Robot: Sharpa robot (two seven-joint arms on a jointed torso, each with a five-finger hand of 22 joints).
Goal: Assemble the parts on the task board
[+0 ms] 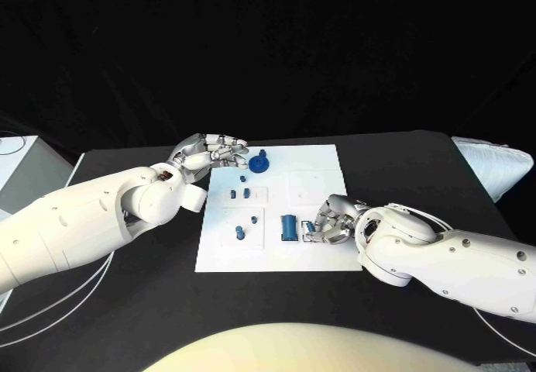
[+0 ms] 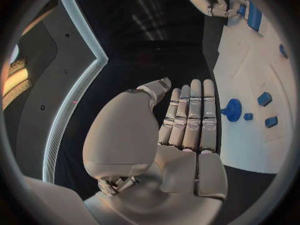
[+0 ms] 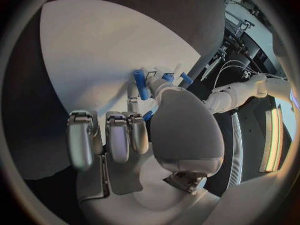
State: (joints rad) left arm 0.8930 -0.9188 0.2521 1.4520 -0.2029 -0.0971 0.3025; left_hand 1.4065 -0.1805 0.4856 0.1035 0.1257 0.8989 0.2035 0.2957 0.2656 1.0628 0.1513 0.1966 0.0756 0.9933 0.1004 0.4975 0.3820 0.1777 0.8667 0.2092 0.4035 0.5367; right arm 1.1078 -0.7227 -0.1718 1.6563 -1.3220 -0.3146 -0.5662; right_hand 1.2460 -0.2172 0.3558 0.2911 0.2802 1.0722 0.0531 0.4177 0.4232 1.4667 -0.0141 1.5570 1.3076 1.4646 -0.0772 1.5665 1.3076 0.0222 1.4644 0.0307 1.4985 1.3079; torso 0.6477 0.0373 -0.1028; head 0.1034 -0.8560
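The white task board (image 1: 318,167) lies mid-table. A blue round geared part (image 1: 260,163) stands near its far left corner, and my left hand (image 1: 210,153) hovers just beside it with its fingers (image 2: 190,115) straight and nothing in them; the same part (image 2: 232,109) is close to the fingertips. Several small blue pegs (image 1: 239,192) stand on the board's left half. A blue cylinder (image 1: 290,226) lies near the front. My right hand (image 1: 331,218) is right beside it, fingers curled, pinching a small blue part (image 1: 310,227) at the fingertips (image 3: 167,77), next to the cylinder (image 3: 141,84).
A white box (image 1: 17,167) stands at the table's far left edge and a pale padded thing (image 1: 497,163) at the far right. Cables (image 1: 56,310) run along the table under my left arm. Black table surface (image 1: 402,163) surrounds the board.
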